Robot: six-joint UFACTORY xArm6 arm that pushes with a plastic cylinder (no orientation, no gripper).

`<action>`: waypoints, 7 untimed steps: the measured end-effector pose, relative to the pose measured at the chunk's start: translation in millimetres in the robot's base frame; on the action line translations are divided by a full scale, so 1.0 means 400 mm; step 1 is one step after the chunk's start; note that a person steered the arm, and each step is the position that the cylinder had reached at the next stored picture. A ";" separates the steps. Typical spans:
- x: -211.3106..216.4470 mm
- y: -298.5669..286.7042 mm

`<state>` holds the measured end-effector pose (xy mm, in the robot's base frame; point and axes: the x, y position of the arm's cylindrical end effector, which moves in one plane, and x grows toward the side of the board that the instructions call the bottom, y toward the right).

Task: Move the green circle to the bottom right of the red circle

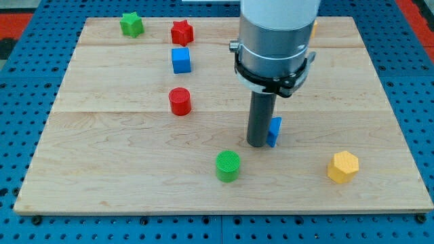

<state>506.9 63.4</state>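
The green circle [228, 166] sits low on the wooden board, about midway across. The red circle [180, 102] stands up and to the left of it. My tip [258, 144] rests on the board just up and to the right of the green circle, a short gap apart from it. The rod hides most of a blue block [274, 131] that touches its right side; its shape cannot be made out.
A blue cube [180, 60] and a red star [182, 32] stand above the red circle. A green star [131, 24] is at the top left. A yellow hexagon [342, 167] is at the lower right. A yellow block [314, 27] peeks out behind the arm.
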 end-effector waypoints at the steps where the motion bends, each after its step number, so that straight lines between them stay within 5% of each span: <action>1: 0.027 -0.022; 3: 0.193 0.014; 7: 0.020 -0.323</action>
<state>515.0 -66.0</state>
